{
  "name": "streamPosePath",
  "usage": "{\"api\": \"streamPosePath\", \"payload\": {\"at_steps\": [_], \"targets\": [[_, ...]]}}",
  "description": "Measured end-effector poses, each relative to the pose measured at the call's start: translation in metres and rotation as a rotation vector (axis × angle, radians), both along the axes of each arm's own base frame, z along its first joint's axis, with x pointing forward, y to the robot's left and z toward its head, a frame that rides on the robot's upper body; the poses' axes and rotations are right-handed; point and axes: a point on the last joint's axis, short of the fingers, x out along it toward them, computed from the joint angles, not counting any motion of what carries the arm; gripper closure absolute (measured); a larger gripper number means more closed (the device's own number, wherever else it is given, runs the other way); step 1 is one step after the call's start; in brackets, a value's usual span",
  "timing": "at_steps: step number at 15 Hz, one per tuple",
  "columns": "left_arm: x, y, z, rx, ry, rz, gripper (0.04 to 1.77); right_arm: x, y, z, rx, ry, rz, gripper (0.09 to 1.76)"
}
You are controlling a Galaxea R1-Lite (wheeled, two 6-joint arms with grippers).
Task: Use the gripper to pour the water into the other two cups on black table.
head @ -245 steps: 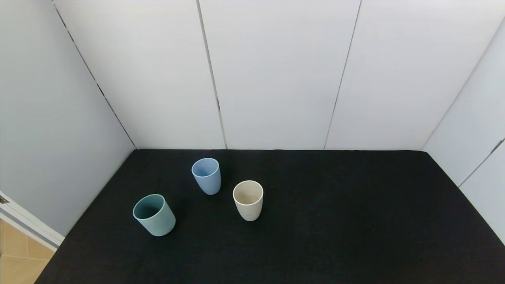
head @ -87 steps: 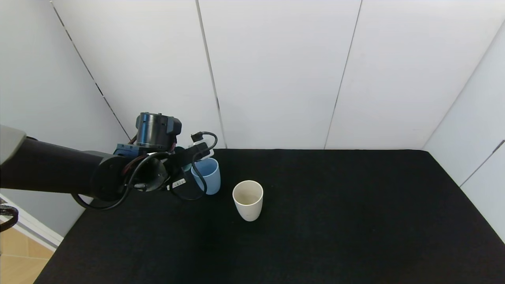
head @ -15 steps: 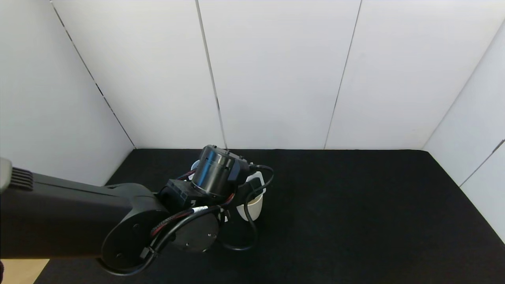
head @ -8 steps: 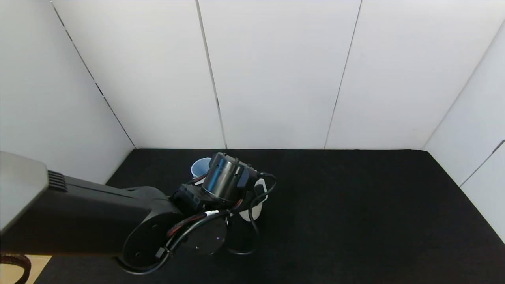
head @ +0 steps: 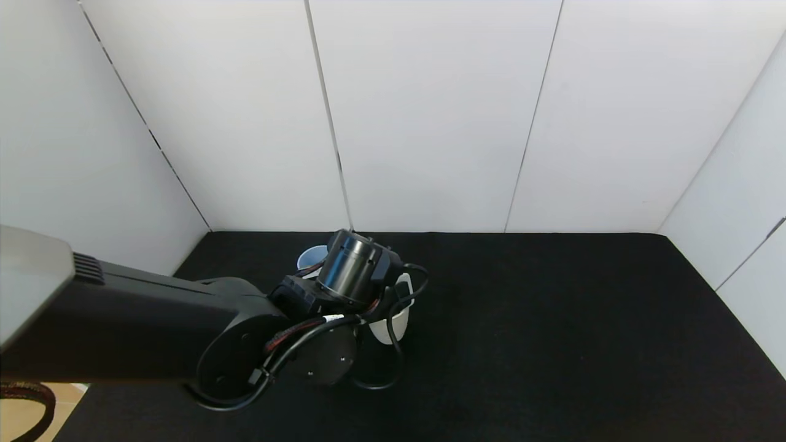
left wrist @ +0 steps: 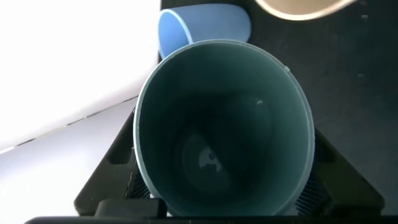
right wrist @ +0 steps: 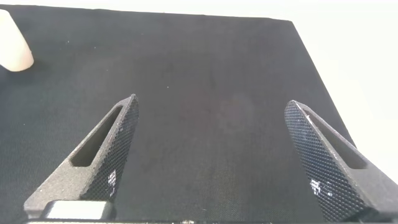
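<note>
My left hand [left wrist: 217,205] clamped on teal cup [left wrist: 224,130], over beige cup [head: 393,322]. Pouring step now; I'd tip more. Right hand [right wrist: 211,155] spread, idle.

From the head view we only get slivers: the left arm [head: 184,337] blocks most of the blue cup [head: 312,256] and the cream cup [head: 393,322]. The left gripper's fingertips are hidden too. In the left wrist view the teal cup [left wrist: 224,130] sits mid-frame, with the fingers visible at its sides.
</note>
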Motion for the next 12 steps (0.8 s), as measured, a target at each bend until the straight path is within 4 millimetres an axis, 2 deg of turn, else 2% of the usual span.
{"api": "streamPosePath", "payload": {"at_steps": [5,12], "targets": [[0.009,-0.002,0.014,0.041,-0.018,-0.016,0.62,0.0,0.0,0.0,0.0,0.0,0.0,0.14],[0.019,-0.01,0.015,0.152,-0.019,-0.028,0.62,0.0,0.0,0.0,0.0,0.0,0.0,0.14]]}}
